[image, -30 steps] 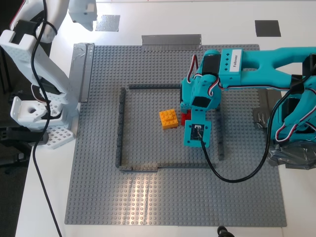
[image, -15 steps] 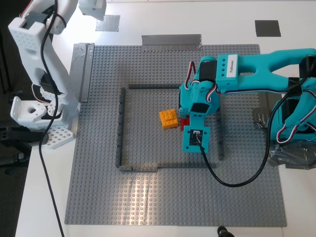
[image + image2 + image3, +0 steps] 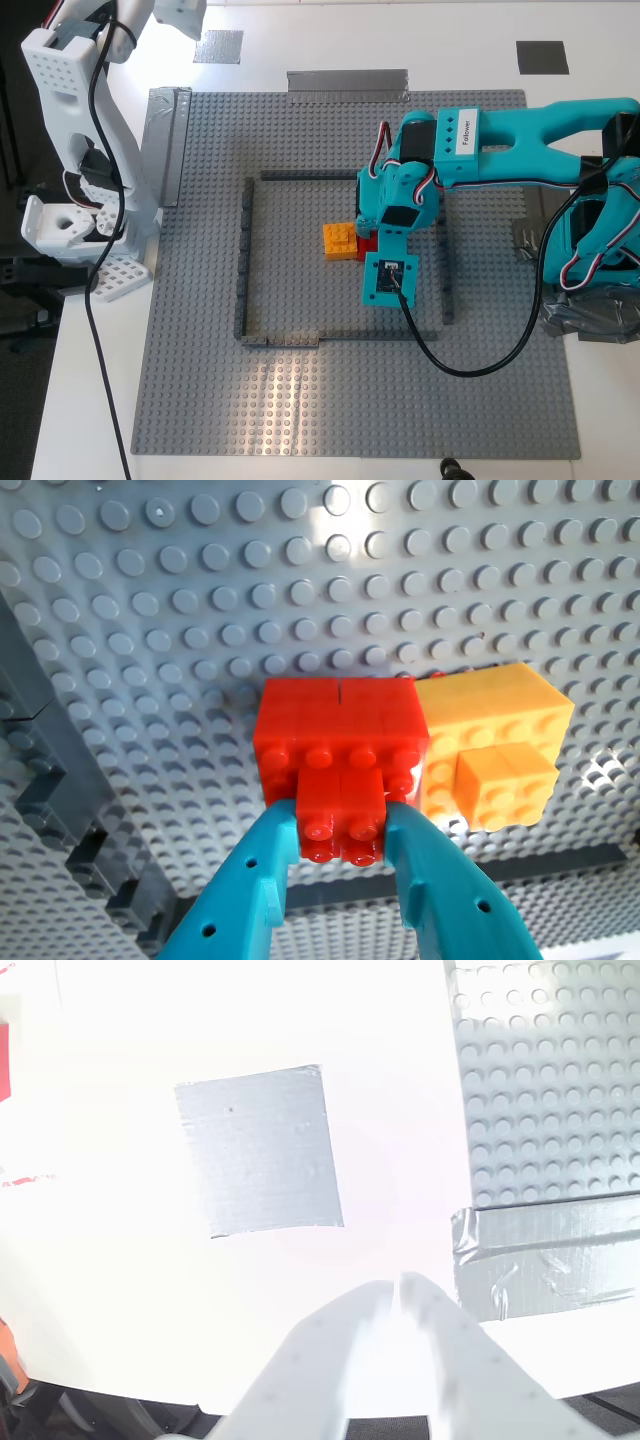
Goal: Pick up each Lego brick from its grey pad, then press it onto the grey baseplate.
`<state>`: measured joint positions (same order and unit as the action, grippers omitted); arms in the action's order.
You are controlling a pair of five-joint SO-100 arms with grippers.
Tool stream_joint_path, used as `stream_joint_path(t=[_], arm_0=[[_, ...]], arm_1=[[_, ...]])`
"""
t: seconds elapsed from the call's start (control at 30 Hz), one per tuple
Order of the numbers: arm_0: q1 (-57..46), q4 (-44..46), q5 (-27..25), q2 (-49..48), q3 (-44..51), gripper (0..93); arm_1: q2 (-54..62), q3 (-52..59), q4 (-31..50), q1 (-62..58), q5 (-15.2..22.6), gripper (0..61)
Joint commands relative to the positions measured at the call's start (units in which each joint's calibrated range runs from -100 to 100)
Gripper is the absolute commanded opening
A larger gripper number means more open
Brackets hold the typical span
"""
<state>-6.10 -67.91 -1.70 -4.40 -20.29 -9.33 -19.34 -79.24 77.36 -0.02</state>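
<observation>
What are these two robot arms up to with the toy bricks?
The teal arm has its pincer shut on a red brick, holding it down on the grey studded plate, right against an orange brick already sitting there inside the dark frame. The white arm is off to the side: its pincer hangs closed and empty above the white table, near a bare silver tape patch. So both bricks are on the plate, and the red one has not been let go.
</observation>
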Motion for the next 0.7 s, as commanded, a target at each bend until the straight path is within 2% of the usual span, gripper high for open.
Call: stream_joint_path(t=[0.0, 0.17, 0.43, 0.67], arm_0=[[-0.10, -0.19, -0.18, -0.33, 2.01, 0.0], [-0.17, -0.27, -0.13, -0.41, 1.92, 0.0], [-0.32, -0.44, -0.13, -1.01, 1.83, 1.0], [-0.32, -1.00, -0.18, -1.18, 1.83, 3.0]], arm_1=[[4.95, -0.30, 3.41, 0.51, -0.20, 0.2], [7.61, 1.78, 2.11, 0.44, -0.44, 0.2], [5.03, -6.44, -3.83, 0.58, 0.20, 0.2], [5.72, -7.61, -5.95, 0.66, 0.15, 0.2]])
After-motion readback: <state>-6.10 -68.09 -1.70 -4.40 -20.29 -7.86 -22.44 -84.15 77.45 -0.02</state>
